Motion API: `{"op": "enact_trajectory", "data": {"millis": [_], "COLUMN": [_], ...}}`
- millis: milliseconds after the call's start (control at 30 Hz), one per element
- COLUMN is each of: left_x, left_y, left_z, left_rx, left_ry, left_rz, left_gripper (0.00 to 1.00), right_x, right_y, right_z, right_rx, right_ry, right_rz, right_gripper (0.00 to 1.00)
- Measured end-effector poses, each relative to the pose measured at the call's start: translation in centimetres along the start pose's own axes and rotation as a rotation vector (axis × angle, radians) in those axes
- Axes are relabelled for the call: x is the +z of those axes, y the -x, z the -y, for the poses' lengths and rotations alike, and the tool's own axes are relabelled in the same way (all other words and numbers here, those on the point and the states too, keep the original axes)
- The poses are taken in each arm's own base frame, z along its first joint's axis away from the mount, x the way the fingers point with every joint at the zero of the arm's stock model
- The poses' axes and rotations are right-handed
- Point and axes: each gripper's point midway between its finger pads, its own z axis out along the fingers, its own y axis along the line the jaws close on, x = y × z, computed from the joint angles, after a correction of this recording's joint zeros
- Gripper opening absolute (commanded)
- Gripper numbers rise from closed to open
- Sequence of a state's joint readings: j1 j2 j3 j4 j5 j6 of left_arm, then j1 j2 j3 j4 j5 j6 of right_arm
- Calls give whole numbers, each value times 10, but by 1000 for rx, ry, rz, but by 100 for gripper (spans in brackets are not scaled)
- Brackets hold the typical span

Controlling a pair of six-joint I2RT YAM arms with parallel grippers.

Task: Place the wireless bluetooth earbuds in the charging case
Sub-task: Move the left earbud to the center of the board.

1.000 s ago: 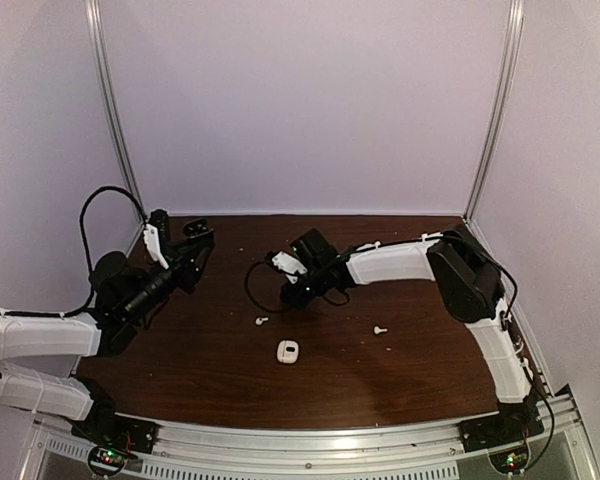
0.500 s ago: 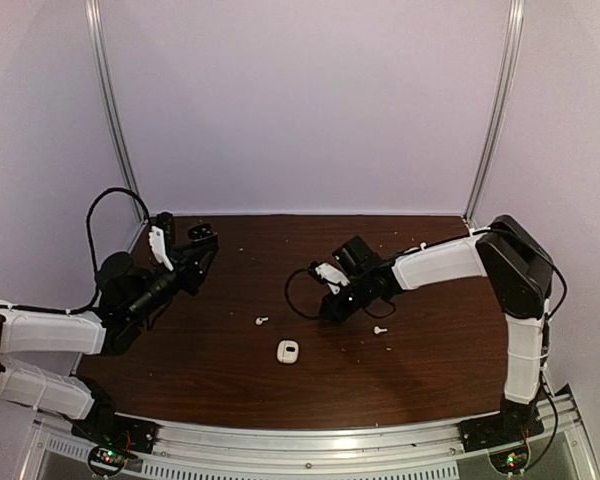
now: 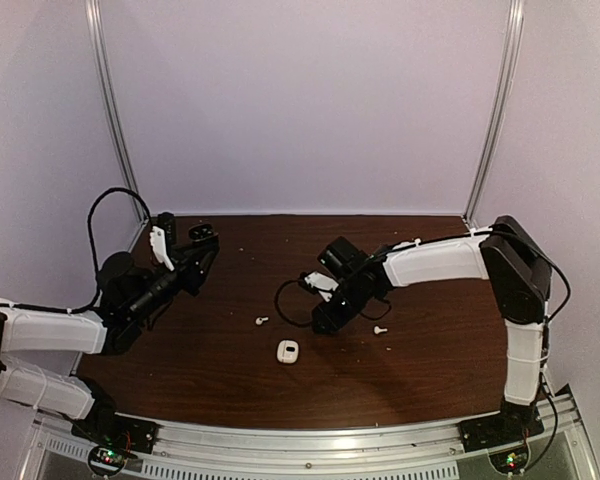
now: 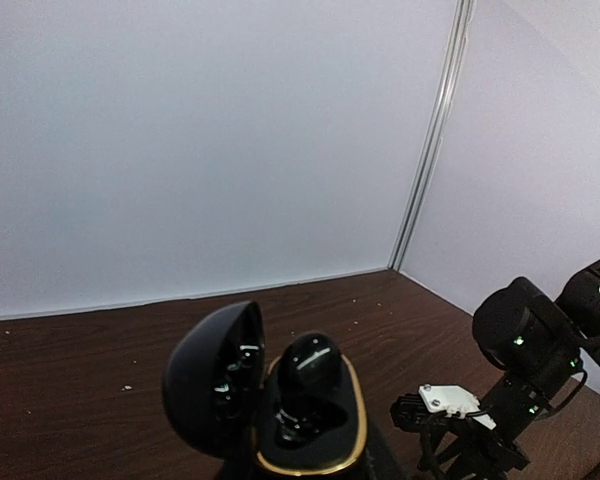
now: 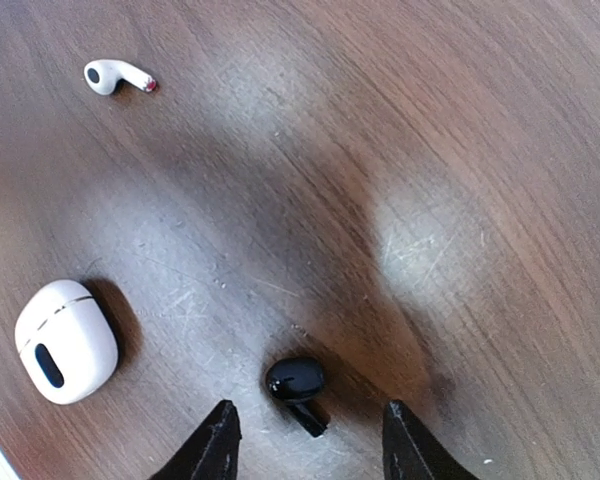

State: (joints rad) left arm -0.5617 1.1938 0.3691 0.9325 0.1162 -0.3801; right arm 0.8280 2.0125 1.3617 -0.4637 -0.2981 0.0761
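Observation:
My left gripper point(image 3: 198, 248) is shut on a black charging case point(image 4: 302, 420) held above the table's left rear, its fingers hidden beneath it. The case's lid point(image 4: 212, 375) stands open and one black earbud point(image 4: 310, 368) sits in it. My right gripper point(image 5: 305, 440) hangs open just over the table centre. A second black earbud point(image 5: 298, 384) lies on the wood just ahead of its fingertips, touching neither. One white earbud point(image 5: 115, 76) lies further off, and another white earbud point(image 3: 380, 328) lies right of the gripper.
A closed white charging case point(image 3: 287, 351) rests on the brown table point(image 3: 210, 370) near the front centre, left of my right gripper in the right wrist view. White walls with metal posts point(image 3: 110, 110) enclose the back and sides.
My right arm swung from the table's centre rear toward the front and is now low over the black earbud, and its jaws have opened. The left arm shifted only slightly with the case.

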Motion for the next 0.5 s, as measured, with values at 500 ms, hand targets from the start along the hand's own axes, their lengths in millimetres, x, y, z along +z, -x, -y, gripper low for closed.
{"op": "enact_trajectory", "data": {"millis": [500], "left_x": [-1], "left_y": [4], "left_z": [2], "left_rx": [2], "left_ry": [-6], "left_rz": [11], "left_gripper": [0], "right_x": [4], "right_y": [-11], "right_z": [-6], "right_rx": [-178], "right_ry": [-46], "right_rz": [-124], "right_gripper": [46]}}
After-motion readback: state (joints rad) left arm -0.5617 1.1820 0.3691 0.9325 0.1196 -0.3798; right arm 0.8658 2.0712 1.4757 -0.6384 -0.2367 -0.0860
